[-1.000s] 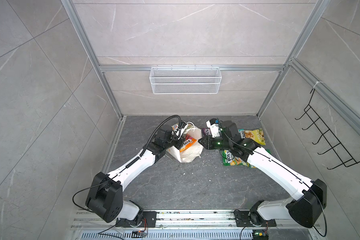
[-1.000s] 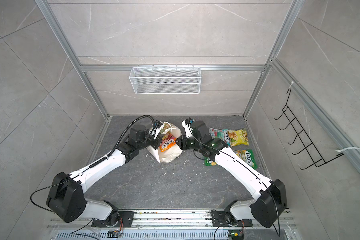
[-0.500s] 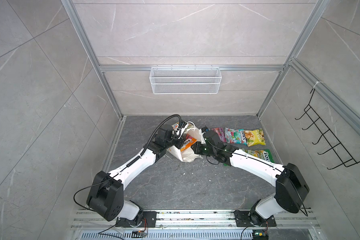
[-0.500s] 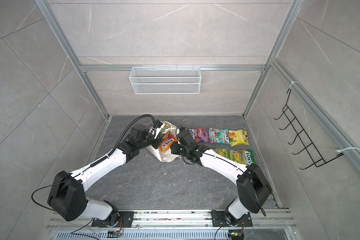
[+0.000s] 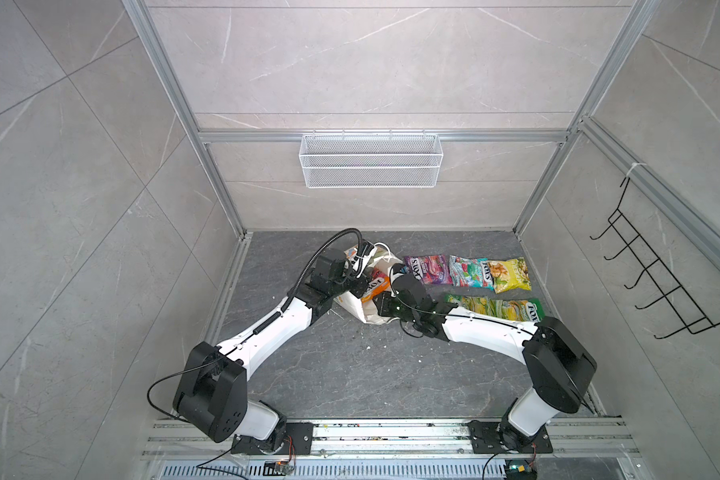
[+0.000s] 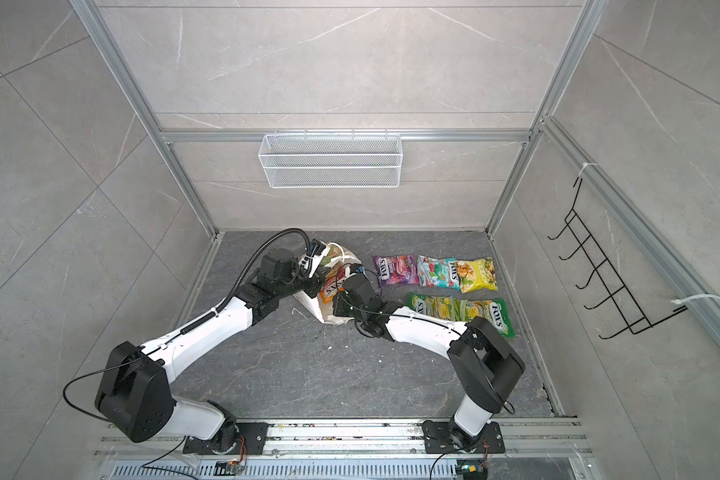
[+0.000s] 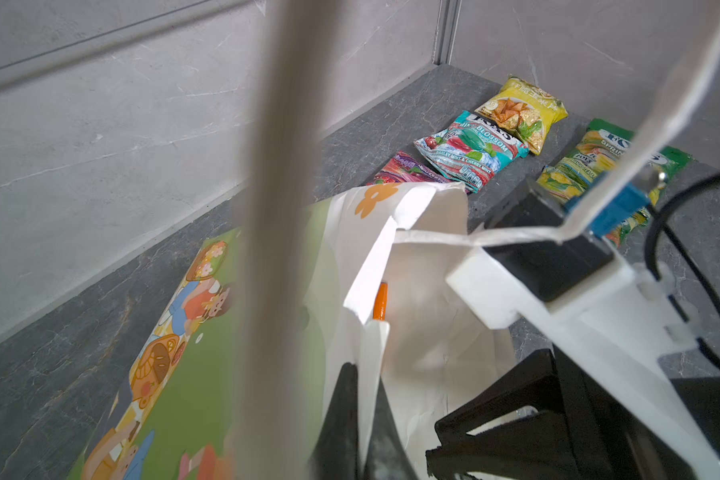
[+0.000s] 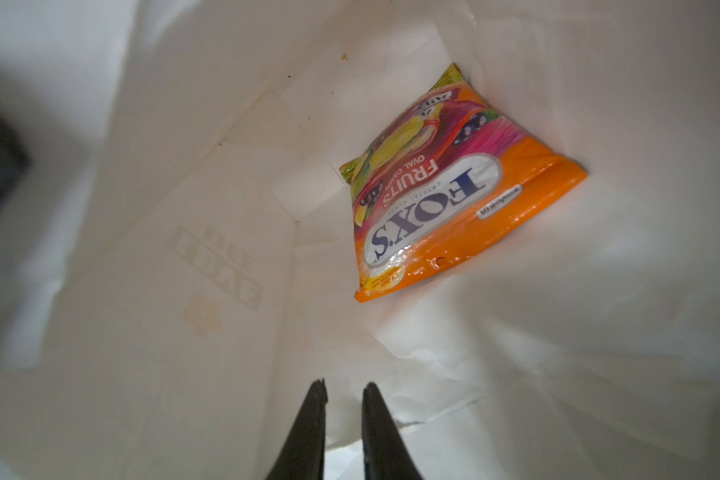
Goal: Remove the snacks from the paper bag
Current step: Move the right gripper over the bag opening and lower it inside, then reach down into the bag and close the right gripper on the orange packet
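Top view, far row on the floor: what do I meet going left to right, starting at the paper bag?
paper bag → purple packet → teal packet → yellow chip bag

"FOX'S", "FRUITS" and "OVAL CANDY" are read upside down on the orange packet (image 8: 445, 195), and faint mirrored "LOVE LIFE" lettering is seen through the wall of the paper bag (image 8: 217, 257). "FOX'S", "BLOSSOM" and "BARLEY MINT & CHERRY MINT" are printed on the teal packet (image 7: 470, 151). In a top view, "FOX'S" is made out on the purple packet (image 5: 427, 269), right of centre.
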Tool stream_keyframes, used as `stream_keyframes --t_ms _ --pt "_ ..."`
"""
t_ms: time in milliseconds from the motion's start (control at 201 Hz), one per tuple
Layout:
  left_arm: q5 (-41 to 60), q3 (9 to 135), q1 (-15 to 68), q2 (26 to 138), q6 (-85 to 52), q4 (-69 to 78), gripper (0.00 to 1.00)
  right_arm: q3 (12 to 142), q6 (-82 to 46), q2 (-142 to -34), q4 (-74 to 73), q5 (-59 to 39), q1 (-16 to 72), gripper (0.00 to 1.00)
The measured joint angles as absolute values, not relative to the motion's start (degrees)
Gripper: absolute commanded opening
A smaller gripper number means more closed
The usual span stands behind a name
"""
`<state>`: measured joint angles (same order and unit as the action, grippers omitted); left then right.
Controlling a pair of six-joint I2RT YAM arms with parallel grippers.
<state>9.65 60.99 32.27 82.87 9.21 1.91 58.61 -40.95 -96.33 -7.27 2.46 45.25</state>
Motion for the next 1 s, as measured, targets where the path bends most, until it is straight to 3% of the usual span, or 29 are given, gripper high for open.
stream_keyframes --t_ms 299,587,995 --pt "10.4 61.1 32.3 82.9 9.0 1.9 0.0 61.4 -42.6 -101.6 -5.1 6.7 45.4 0.23" --pt "11.1 61.1 32.8 82.7 8.9 1.9 0.0 66.7 -47.1 -106.5 -1.8 8.4 45.0 0.33" --pt "12.2 61.1 33.1 82.6 8.9 1.8 0.0 71.2 -53.7 -111.3 0.6 9.9 44.3 0.34"
